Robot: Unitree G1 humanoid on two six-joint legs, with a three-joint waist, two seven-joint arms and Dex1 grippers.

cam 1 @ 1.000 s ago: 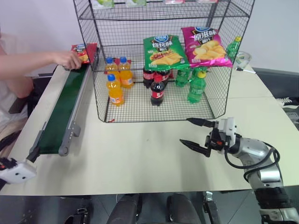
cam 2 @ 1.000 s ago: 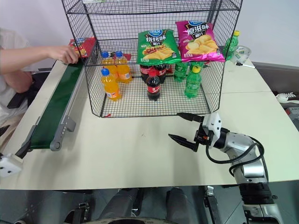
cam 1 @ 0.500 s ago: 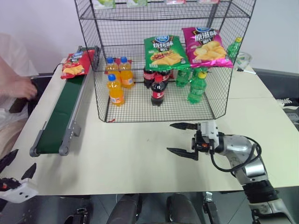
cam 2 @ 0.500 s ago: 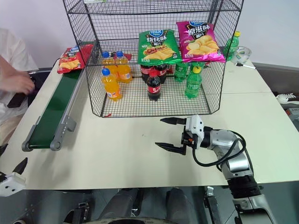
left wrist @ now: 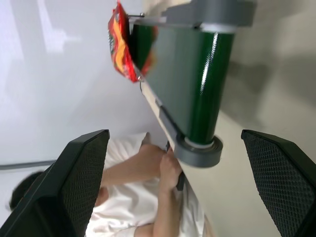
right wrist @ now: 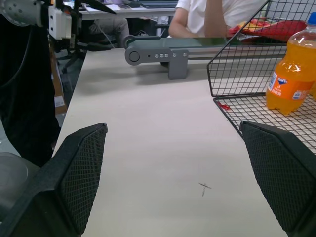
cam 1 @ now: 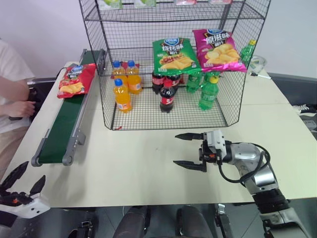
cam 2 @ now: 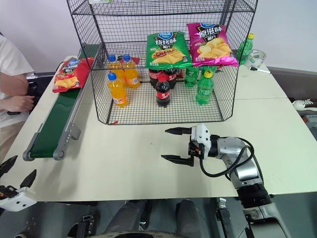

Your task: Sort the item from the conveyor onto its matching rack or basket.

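The item, a red chip bag [cam 1: 74, 81], lies flat on the far part of the conveyor [cam 1: 63, 121], overhanging the belt's left edge; it also shows in the left wrist view [left wrist: 120, 42]. The tall black wire rack [cam 1: 168, 128] stands to the right of the belt. My left gripper [cam 1: 25, 178] hangs open over the table's near left corner, just short of the belt's near roller [left wrist: 200, 145]. My right gripper [cam 1: 176, 148] is open and empty over the bare table in front of the rack, pointing left.
On the rack's shelves sit a green bag [cam 1: 172, 55], a magenta bag [cam 1: 218, 49], orange bottles [cam 1: 122, 94], cola bottles [cam 1: 167, 96] and green bottles [cam 1: 208, 92]. A person sits left of the belt, hand [cam 1: 20, 107] by the table edge. Bare tabletop [cam 1: 133, 163] lies between my grippers.
The person let go of the red bag and drew the hand back. The bag rode along the belt toward me. My right gripper swung left; my left gripper's fingers came into view.
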